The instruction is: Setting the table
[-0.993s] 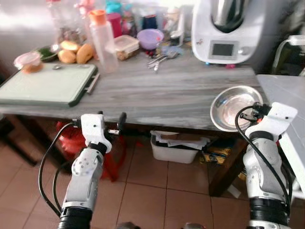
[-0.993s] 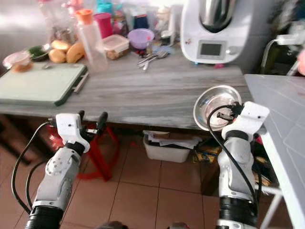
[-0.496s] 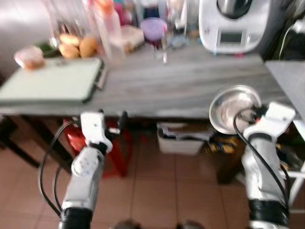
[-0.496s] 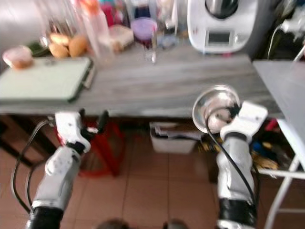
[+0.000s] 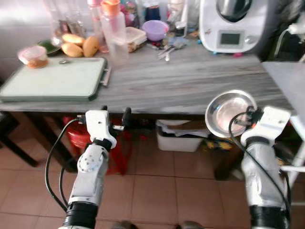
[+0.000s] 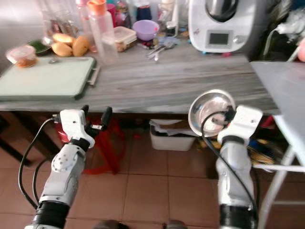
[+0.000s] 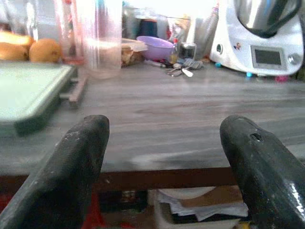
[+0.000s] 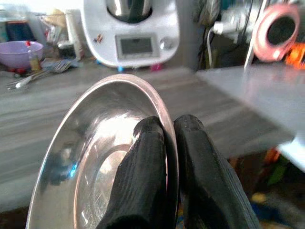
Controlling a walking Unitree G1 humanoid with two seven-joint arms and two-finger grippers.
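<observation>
Steel bowl (image 5: 228, 112) pinched at its rim by the right end effector (image 8: 164, 143); left end effector (image 7: 169, 138) gapes wide; no legible writing.

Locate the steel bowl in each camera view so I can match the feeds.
Left eye view: steel bowl at right, off the table's front edge, rim pinched by the right gripper.
Right eye view: right of centre.
Left wrist view: not in it.
Right wrist view: lower centre, between the fingers.
Shared landmark: white kitchen machine.
</observation>
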